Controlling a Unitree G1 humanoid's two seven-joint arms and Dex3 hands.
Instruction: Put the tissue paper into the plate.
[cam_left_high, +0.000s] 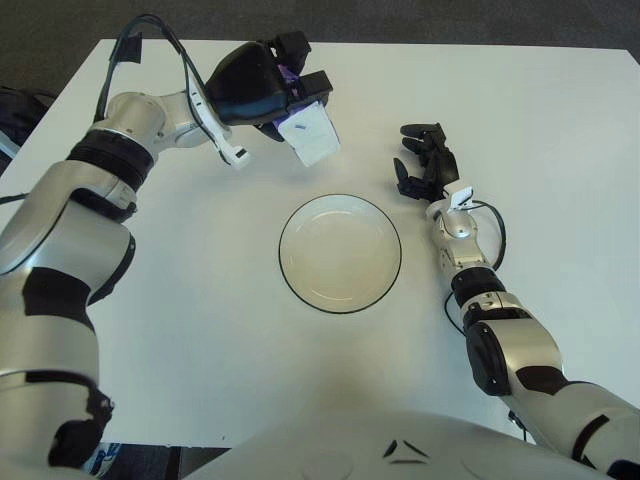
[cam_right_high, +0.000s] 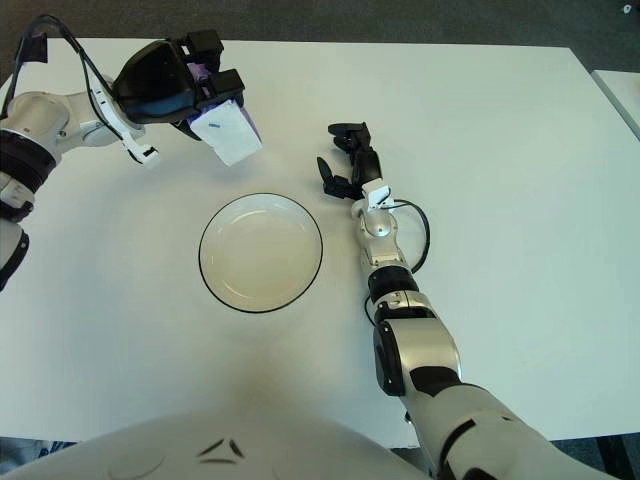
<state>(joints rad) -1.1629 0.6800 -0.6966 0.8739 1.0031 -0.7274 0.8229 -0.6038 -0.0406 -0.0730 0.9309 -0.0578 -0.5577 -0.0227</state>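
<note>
My left hand (cam_left_high: 295, 95) is raised above the table at the upper left of the plate, its dark fingers shut on a white tissue pack with a purple edge (cam_left_high: 310, 135). The pack hangs tilted from the fingers, clear of the table surface. The white plate with a dark rim (cam_left_high: 340, 253) sits in the middle of the table, below and right of the pack, with nothing in it. My right hand (cam_left_high: 420, 160) shows to the right of the plate with its fingers loosely spread, holding nothing.
The white table (cam_left_high: 200, 330) reaches to the dark floor at the top edge. A black cable (cam_left_high: 160, 25) loops off my left forearm. A thin cable (cam_left_high: 492, 225) curls beside my right wrist.
</note>
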